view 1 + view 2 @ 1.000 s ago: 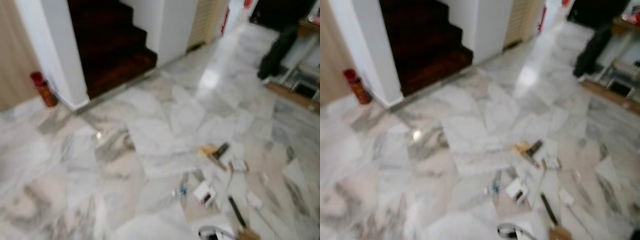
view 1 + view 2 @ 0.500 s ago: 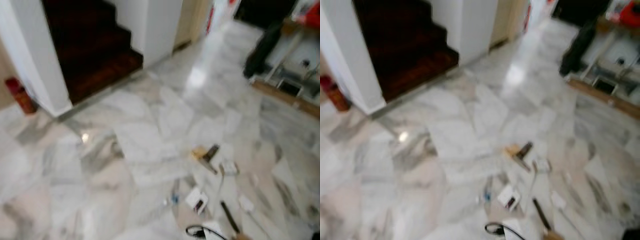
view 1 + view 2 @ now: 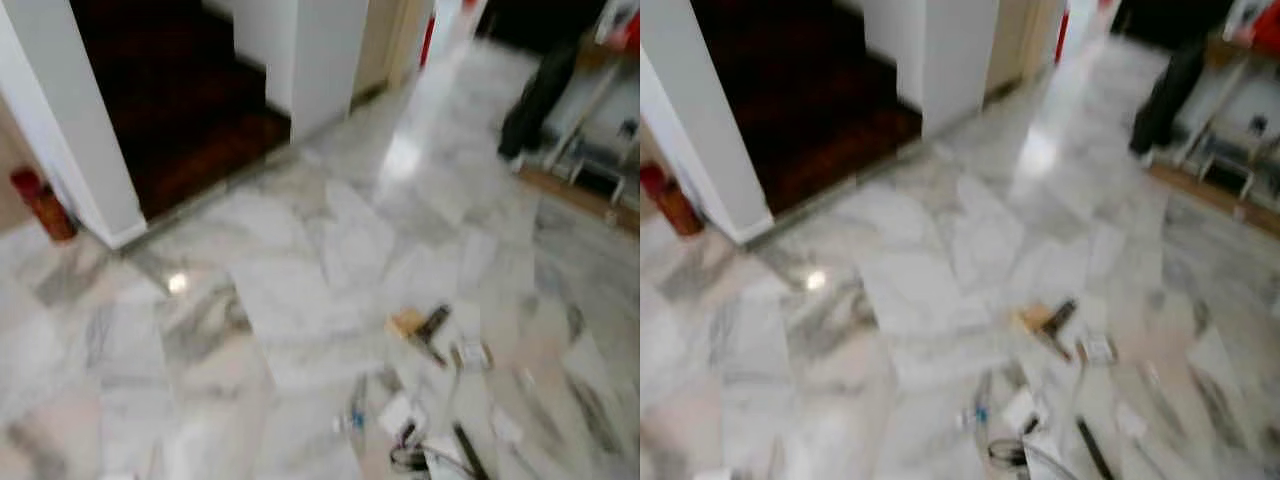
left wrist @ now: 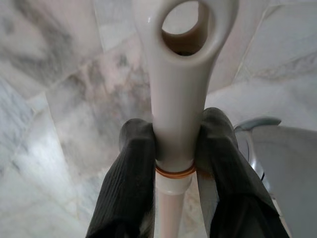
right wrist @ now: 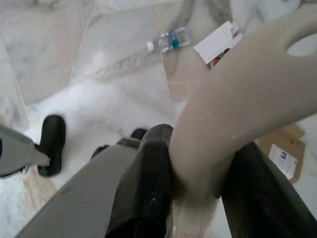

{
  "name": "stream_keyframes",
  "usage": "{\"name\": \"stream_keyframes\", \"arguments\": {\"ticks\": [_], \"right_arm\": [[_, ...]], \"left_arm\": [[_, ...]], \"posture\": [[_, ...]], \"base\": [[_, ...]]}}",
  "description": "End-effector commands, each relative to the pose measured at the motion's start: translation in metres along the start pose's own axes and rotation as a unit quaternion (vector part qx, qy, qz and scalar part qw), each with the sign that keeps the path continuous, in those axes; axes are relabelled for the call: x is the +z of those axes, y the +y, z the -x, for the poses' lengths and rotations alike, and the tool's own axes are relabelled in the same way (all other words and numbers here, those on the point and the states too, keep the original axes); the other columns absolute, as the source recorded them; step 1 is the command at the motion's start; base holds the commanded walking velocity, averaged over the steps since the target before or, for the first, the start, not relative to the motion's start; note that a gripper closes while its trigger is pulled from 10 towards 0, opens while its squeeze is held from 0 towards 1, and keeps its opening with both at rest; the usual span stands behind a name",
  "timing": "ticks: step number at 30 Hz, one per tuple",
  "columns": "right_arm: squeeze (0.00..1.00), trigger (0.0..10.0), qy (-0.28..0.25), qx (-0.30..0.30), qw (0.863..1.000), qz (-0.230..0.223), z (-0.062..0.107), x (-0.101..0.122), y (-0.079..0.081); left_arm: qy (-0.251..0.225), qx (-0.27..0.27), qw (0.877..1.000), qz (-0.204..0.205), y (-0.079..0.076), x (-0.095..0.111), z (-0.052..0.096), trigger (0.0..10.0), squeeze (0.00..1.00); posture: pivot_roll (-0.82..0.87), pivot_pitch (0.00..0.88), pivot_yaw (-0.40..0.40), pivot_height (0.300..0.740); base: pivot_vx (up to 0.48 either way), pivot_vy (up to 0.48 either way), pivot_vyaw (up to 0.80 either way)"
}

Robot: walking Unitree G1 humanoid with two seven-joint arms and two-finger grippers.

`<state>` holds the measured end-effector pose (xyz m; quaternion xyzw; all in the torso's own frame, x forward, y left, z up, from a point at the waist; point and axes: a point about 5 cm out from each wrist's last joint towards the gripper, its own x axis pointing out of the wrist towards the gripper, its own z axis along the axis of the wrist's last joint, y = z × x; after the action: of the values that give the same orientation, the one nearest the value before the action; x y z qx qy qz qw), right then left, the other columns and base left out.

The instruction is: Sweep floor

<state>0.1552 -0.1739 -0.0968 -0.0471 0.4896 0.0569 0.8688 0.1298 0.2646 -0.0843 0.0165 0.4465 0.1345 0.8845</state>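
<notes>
Marble floor [image 3: 300, 250] spreads wide — litter at five o'clock: white box [image 5: 218, 42], clear bottle [image 5: 168, 39], labels too blurred to read. Left gripper [image 4: 173, 144] pinches a white broom handle [image 4: 178, 99]; right gripper [image 5: 198, 168] clamps a beige handle [image 5: 247, 99].

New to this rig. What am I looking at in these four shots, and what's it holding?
A walking humanoid robot, set to sweep. The two wide shots come from its head camera, looking down at a marble floor with scattered litter: a plastic bottle, white cartons and flat cardboard. A dark staircase sits beyond, left. They are blurred.

The close-ups come from wrist cameras. The left gripper is shut on a white handle with a hanging hole. The right gripper is shut on a beige handle.
</notes>
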Motion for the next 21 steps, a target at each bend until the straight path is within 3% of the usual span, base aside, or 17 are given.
{"name": "stream_keyframes", "arguments": {"ticks": [1, 9, 21], "right_arm": [[0.0, 10.0, 0.026, 0.002, 0.999, -0.034, 0.002, -0.017, 0.006], [0.0, 10.0, 0.035, -0.004, 0.998, -0.059, 0.006, -0.03, 0.005], [0.0, 10.0, 0.031, -0.014, 0.997, -0.065, 0.003, -0.022, 0.01]], "left_arm": [[0.016, 0.005, 1.0, -0.023, 0.01, -0.006, 0.002, 10.0, 0.0], [0.011, 0.006, 0.999, -0.044, 0.017, -0.002, 0.002, 10.0, 0.0], [-0.01, 0.006, 0.999, -0.039, 0.011, 0.008, -0.001, 10.0, 0.0]], "posture": [[0.08, 0.035, -0.02, 0.74], [0.06, 0.013, 0.013, 0.74], [0.05, 0.045, 0.0, 0.74]], "base": [[0.0, 0.0, 0.0], [0.0, 0.0, 0.0], [0.0, 0.0, 0.0]]}}
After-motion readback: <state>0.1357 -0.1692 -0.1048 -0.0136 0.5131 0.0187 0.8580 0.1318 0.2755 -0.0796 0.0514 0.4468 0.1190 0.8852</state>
